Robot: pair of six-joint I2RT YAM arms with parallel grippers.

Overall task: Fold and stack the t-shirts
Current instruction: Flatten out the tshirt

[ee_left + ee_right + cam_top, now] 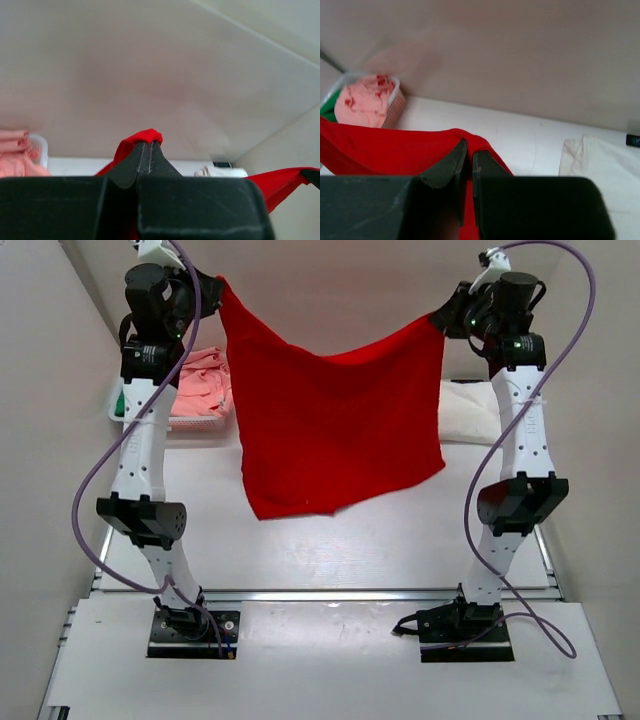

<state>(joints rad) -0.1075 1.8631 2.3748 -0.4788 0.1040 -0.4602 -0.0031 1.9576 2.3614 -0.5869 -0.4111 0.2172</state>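
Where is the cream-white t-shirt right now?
In the top view, the cream-white t-shirt lies at the far right of the table, between the hanging red t-shirt and the right arm.

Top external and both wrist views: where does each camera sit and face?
Top external: above and behind the bases, looking down on the table; both arms show, left gripper and right gripper holding the red t-shirt aloft.
Left wrist: on that wrist, facing the back wall; its own gripper pinches red cloth.
Right wrist: facing the table's far edge past its own gripper.
Shared: both wrist views catch the salmon-pink t-shirt and cream-white t-shirt.
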